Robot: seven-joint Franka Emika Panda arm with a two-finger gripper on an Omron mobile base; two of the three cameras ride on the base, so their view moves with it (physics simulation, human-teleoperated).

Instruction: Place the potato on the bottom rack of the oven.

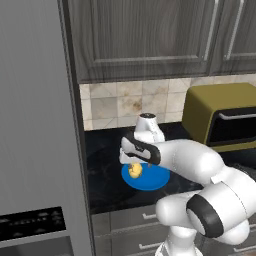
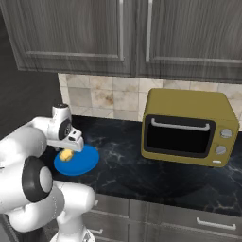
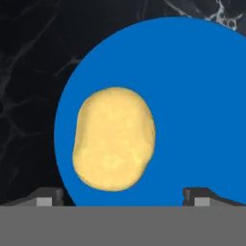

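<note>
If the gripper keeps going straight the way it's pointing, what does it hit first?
Most likely the potato, lying on the blue plate directly ahead of the open gripper, somewhat left of centre between the fingers.

Your two base views look forward and down from behind the arm, left and right, sharing the plate (image 1: 150, 180) (image 2: 80, 161) and counter (image 2: 142, 175). Your hand view looks straight down, close above the plate (image 3: 202, 96).

blue plate (image 3: 202, 96) cut off at right edge, toaster oven (image 1: 227, 120) too — partly
</note>
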